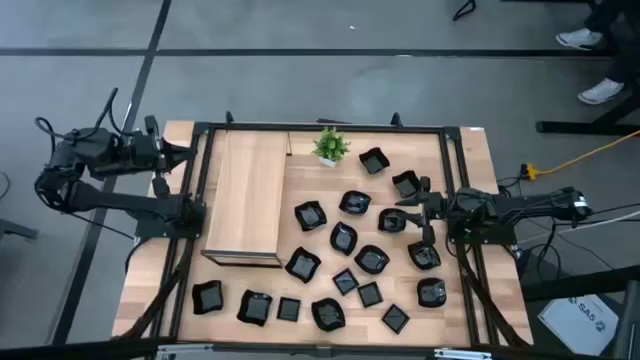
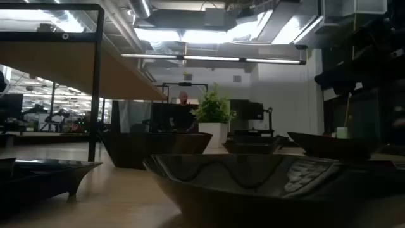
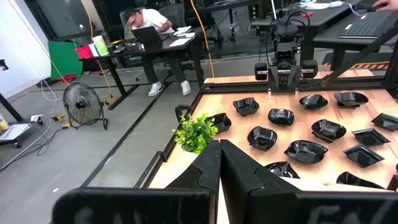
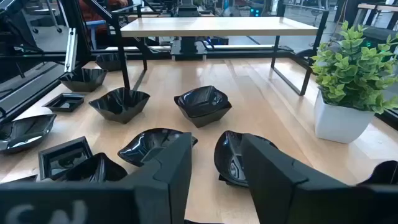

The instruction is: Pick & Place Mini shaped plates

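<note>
- Along the near edge of the pale wooden table point(image 1: 160, 265), a row of small glossy black mini shaped plates point(image 1: 328, 314) is laid out from seven o'clock to five o'clock.
- More of these dishes, square, rounded and wavy-rimmed, are scattered over the middle and the three o'clock half of the table, a few touching, most apart.
- A low light-wood shelf on black metal legs point(image 1: 246, 196) is placed at nine o'clock of the scattered dishes.
- The right gripper point(image 1: 400, 218) is held above the table at three o'clock, its dark fingers point(image 4: 163, 163) partly open and nothing gripped; one black dish point(image 4: 231, 159) is seen in the gap just ahead of them.
- The left gripper point(image 3: 219, 155) is held off the table's ten o'clock corner, its jaws pressed together and nothing held.
- A small green potted plant in a white pot point(image 1: 330, 146) is stood at twelve o'clock, near the far edge.
- Beyond the table, a seated person point(image 3: 149, 25) is seen at a desk.
</note>
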